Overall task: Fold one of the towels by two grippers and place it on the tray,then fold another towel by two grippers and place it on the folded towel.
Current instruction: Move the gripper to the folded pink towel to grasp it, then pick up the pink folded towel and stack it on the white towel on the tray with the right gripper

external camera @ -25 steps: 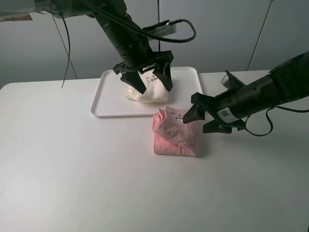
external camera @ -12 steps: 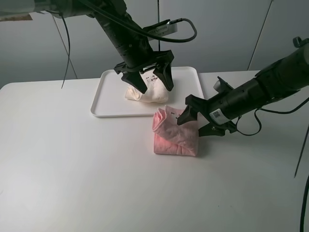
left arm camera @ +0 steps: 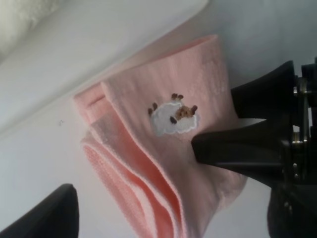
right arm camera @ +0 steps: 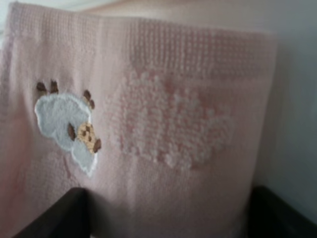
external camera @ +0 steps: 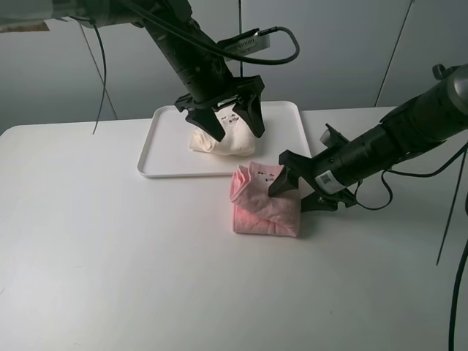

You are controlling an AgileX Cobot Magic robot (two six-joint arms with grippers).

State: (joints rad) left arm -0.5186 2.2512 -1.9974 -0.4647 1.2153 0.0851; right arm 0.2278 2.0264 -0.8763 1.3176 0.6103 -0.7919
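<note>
The folded cream towel (external camera: 223, 139) lies on the white tray (external camera: 164, 150) at the back of the white table (external camera: 110, 256). The left gripper (external camera: 232, 126) hangs well above the table in front of it with its fingers spread wide and nothing in them. The folded pink towel (external camera: 263, 201) sits on the table just in front of the tray, with a little sheep patch (left arm camera: 174, 120) on top. The right gripper (external camera: 292, 191) is at the towel's right edge, its fingers parted, one above the towel and one low beside it. It is not pinching the towel yet.
</note>
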